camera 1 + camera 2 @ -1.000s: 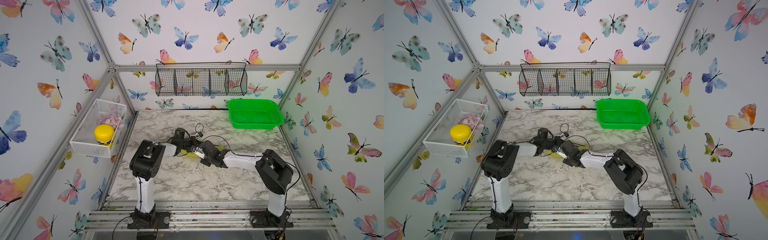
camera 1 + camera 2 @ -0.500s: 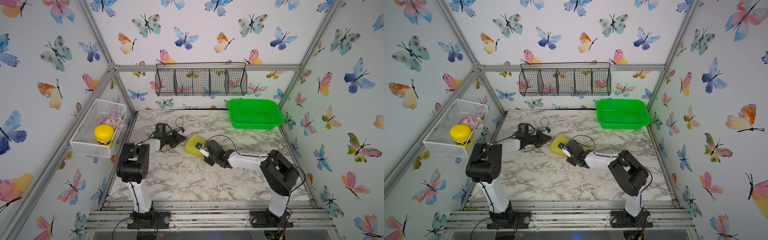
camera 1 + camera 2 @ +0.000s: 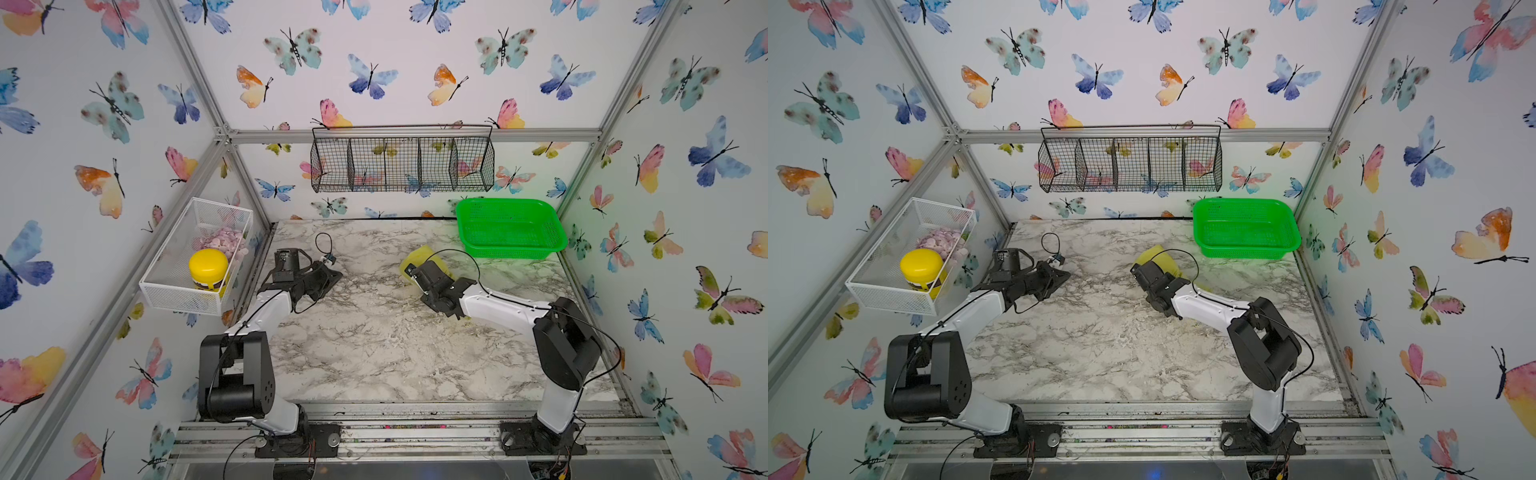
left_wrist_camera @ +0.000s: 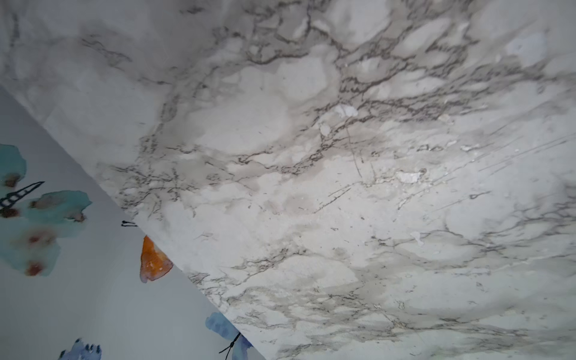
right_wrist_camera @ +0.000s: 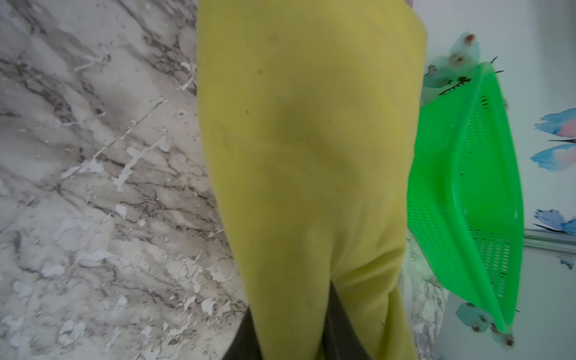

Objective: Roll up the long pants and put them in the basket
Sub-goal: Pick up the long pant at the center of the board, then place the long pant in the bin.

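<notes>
**A:** What is the right hand (image 3: pixel 415 272) doing?

**B:** It is clamped on the long pants (image 3: pixel 424 254). In the right wrist view its dark fingers (image 5: pixel 343 327) sit on either side of the yellow-green cloth, which runs out between them as one bunched bundle.

**A:** Where does that bundle lie?

**B:** Right at the hand's tip, toward the back of the desk (image 3: pixel 374 340). It is near the green basket (image 3: pixel 511 250) but apart from it. I cannot tell whether it rests on the marble or hangs just above.

**A:** And the left hand (image 3: pixel 328 276)?

**B:** It is closed and empty, low over the desk's left side by the wall — well apart from the pants. Its wrist view shows marble and butterfly wallpaper.
</notes>
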`<state>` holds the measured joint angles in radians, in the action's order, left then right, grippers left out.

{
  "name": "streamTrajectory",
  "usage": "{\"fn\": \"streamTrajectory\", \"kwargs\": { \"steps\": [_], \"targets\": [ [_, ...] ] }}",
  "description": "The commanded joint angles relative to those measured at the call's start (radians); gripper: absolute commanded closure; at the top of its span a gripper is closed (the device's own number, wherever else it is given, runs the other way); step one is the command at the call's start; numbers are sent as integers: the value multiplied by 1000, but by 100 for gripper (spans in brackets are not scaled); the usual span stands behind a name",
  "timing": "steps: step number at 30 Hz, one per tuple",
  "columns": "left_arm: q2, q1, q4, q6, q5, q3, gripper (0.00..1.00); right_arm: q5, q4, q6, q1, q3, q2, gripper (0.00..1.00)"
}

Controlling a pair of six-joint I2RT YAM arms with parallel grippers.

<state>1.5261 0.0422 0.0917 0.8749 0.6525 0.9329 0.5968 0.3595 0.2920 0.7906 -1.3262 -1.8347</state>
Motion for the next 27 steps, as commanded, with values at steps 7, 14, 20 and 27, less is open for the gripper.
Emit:
{"fn": "streamTrajectory", "kwargs": {
  "steps": [7, 14, 20, 27],
  "targets": [
    [30, 34, 48, -59, 56, -33, 89, 372, -59, 210, -4, -155, 88, 96],
    [49, 48, 56, -79, 104, -50, 89, 547, -153, 287, -40, -127, 162, 96],
    [59, 50, 51, -92, 167, -96, 89, 694, -299, 390, -128, -131, 220, 96],
    [62, 48, 79, -127, 211, -108, 90, 718, -426, 464, -295, -206, 178, 96]
  ]
}}
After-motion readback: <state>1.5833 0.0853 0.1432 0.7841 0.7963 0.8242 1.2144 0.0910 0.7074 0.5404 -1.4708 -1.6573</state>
